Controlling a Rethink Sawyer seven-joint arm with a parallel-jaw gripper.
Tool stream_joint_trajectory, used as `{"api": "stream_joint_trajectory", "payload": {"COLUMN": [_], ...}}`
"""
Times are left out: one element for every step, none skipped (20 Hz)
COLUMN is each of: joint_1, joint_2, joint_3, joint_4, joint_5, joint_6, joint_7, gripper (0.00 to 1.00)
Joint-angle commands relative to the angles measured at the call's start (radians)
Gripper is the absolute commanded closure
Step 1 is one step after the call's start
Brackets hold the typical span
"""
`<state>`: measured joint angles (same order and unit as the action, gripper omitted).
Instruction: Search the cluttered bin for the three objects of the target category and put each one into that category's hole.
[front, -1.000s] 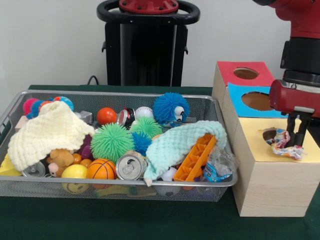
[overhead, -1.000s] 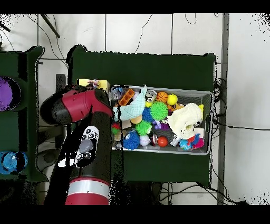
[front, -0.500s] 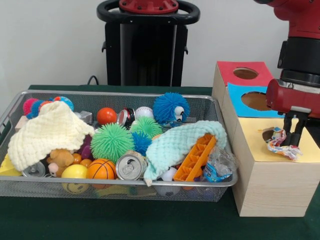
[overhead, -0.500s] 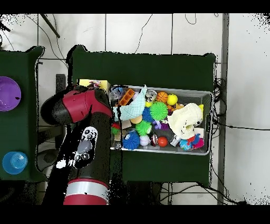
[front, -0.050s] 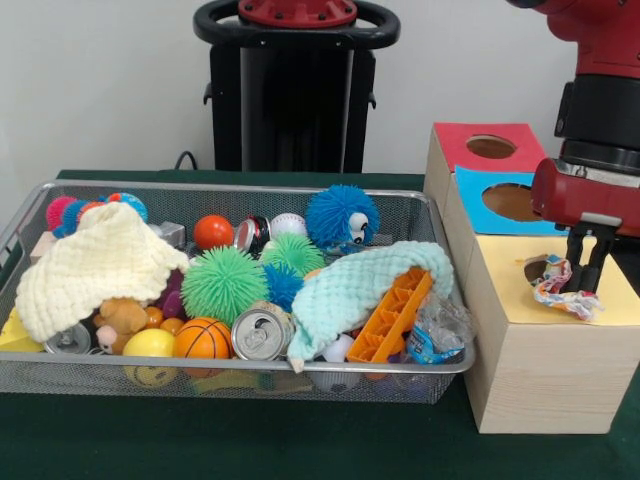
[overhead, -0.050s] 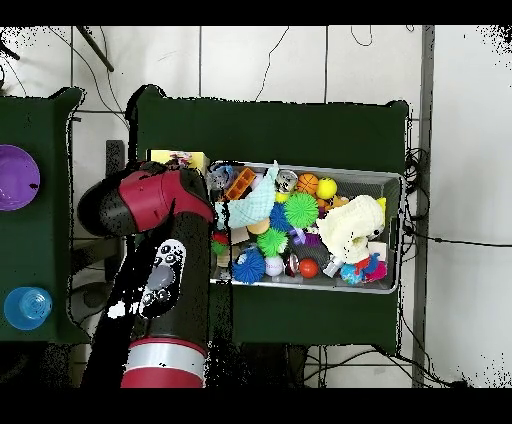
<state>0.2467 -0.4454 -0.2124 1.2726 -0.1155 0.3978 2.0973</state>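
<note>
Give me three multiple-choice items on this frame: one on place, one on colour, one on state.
1. Where does the crumpled wrapper lie?
A. on the yellow box top beside its hole
B. inside the wire bin
C. on the red box top

2. What colour is the cloth under the orange plastic piece?
A. cream
B. light teal
C. purple

3. How does the gripper stand?
A. shut on a can
B. lifted high over the bin
C. shut, fingers down at the wrapper

Key: 1 A, the wrapper sits on the yellow surface next to the hole. 2 B, the teal cloth lies under the orange piece's upper end. 3 C, the fingers are closed, down at the wrapper.
</note>
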Motion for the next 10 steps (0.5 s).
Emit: {"api": "stream_joint_trajectory", "payload": {"joint_1": [-0.08, -0.085, -0.09, -0.094, -0.1, -0.102, -0.103, -0.105, -0.107, -0.111], "joint_2": [0.136, 0.136, 0.137, 0.14, 0.145, 0.151, 0.156, 0.16, 0.163, 0.164], "joint_3": [0.024, 0.031, 0.037, 0.044, 0.051, 0.053, 0.055, 0.056, 0.058, 0.063], "joint_4": [0.113, 0.113, 0.113, 0.113, 0.117, 0.12, 0.121, 0.123, 0.127, 0.132], "joint_5": [-0.059, -0.058, -0.056, -0.051, -0.047, -0.05, -0.048, -0.047, -0.046, -0.047], "joint_6": [0.111, 0.121, 0.131, 0.145, 0.146, 0.133, 0.13, 0.126, 0.114, 0.102], "joint_7": [0.014, 0.006, -0.002, -0.006, -0.005, -0.005, -0.001, 0.004, 0.01, 0.009], "gripper": [1.0, 1.0, 1.0, 1.0, 1.0, 1.0, 1.0, 1.0, 1.0, 1.0]}}
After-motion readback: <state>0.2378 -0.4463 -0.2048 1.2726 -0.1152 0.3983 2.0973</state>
